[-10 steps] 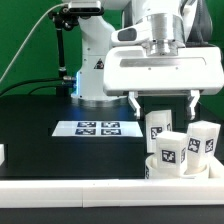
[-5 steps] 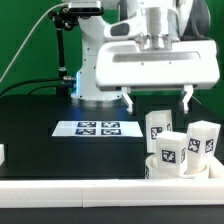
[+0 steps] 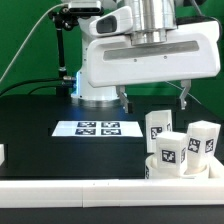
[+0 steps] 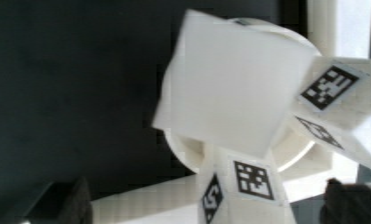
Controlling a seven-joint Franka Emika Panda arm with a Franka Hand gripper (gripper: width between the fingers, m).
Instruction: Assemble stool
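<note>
Above stool (image 3: 180, 150), at its 12 o'clock, gripper (image 3: 153, 97) hovering agape, empty; rigid light legs (image 3: 158, 127) inviting flat-side pinch.

A flat matte black bench (image 3: 40, 140) carries everything here. On it, near the middle, lies the marker board (image 3: 99, 128), a thin white strip printed with black-and-white square tags. Toward the exterior view's right rests the thick round white plastic disc seat (image 3: 180, 171) of the stool, with three small blocky white legs (image 3: 172, 151) standing upright on it. A long white border bar (image 3: 80, 189) runs along the near edge, and a small white block (image 3: 2, 154) sits at the exterior view's left edge.
</note>
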